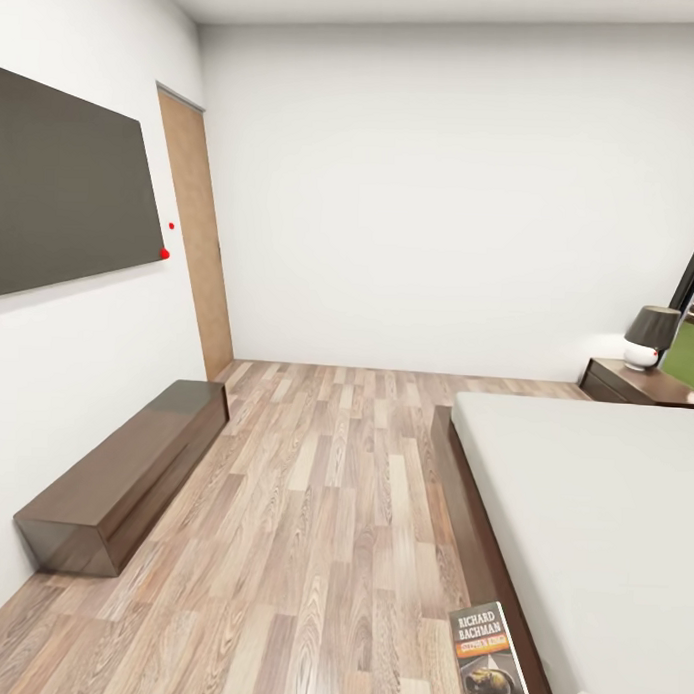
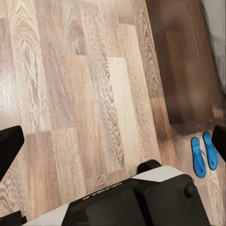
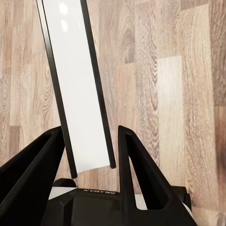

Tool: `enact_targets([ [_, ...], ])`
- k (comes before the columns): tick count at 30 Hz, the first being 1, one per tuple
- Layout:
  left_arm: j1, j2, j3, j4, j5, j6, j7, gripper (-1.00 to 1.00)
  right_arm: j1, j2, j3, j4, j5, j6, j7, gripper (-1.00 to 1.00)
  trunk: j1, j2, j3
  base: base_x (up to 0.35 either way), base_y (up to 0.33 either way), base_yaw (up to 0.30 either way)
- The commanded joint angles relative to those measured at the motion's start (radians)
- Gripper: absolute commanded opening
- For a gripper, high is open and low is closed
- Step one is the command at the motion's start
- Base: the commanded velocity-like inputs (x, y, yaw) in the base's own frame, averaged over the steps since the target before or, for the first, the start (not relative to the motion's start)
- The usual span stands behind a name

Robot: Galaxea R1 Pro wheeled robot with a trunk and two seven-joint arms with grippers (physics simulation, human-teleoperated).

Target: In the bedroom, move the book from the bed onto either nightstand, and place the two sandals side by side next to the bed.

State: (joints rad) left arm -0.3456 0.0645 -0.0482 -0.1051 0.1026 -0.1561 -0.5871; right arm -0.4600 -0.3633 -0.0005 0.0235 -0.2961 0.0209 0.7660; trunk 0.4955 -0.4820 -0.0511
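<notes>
Two black fingers of the right gripper [image 3: 89, 133] close on the book [image 3: 75, 70], pinching it at one end so that its white page edge, framed by two thin dark covers, runs out over the plank floor [image 3: 188, 94]. Held by that end, the book is carried clear of the bed, probably on its way to a nightstand. In the head view it shows at 5 o'clock, cover up: dark, with white "Richard Bachman", an orange band and a picture below.

The left gripper [image 2: 115, 136] stands wide and empty, its fingers far apart over bare floor. Past it lie the two sandals [image 2: 205, 154], bright blue and thin, side by side and nearly parallel, close to the bed's dark frame; that part of the task looks done.

From the head, the bed [image 1: 601, 516] fills 3 to 5 o'clock, its grey mattress plain. Beyond it at 3 o'clock stands the nightstand [image 1: 626, 385], bearing a dark-shaded lamp [image 1: 651, 338] with some top left free for the book. At 8 o'clock a long low bench [image 1: 133, 470] hugs the wall under a black screen [image 1: 62, 187].
</notes>
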Motion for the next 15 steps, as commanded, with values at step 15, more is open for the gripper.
enact_targets([
  [15, -0.001, -0.022, -0.005, -0.018, 0.012, -0.001, -0.003, 1.00, -0.002, 0.004, -0.001, 0.002, -0.006, 0.002, 0.004, -1.00, 0.001, -0.002, -0.002, 0.080, 0.000, 0.000],
])
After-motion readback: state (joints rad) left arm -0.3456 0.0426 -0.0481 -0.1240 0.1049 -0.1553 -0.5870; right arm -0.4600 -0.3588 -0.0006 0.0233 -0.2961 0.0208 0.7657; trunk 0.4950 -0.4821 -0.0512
